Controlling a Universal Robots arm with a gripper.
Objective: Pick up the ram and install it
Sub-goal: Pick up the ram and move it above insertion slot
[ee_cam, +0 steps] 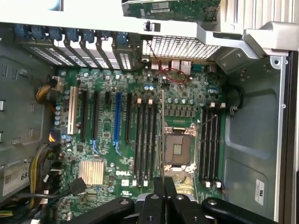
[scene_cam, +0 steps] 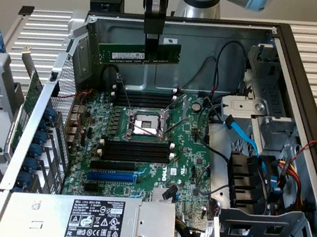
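You look down into the open computer case (scene_cam: pixel 220 40) with its green motherboard (scene_cam: pixel 191 160) and black memory slots (scene_cam: pixel 137 151). Above them the ram (scene_cam: pixel 123 55) hangs level, pinched mid-length in your nearly closed gripper (scene_cam: pixel 150 49).

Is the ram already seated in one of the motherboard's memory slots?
No, the ram hangs clamped in the end effector above the motherboard.

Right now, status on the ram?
Gripper shut on the ram, held over the motherboard. Memory slots empty. Nothing seen between ram and board.
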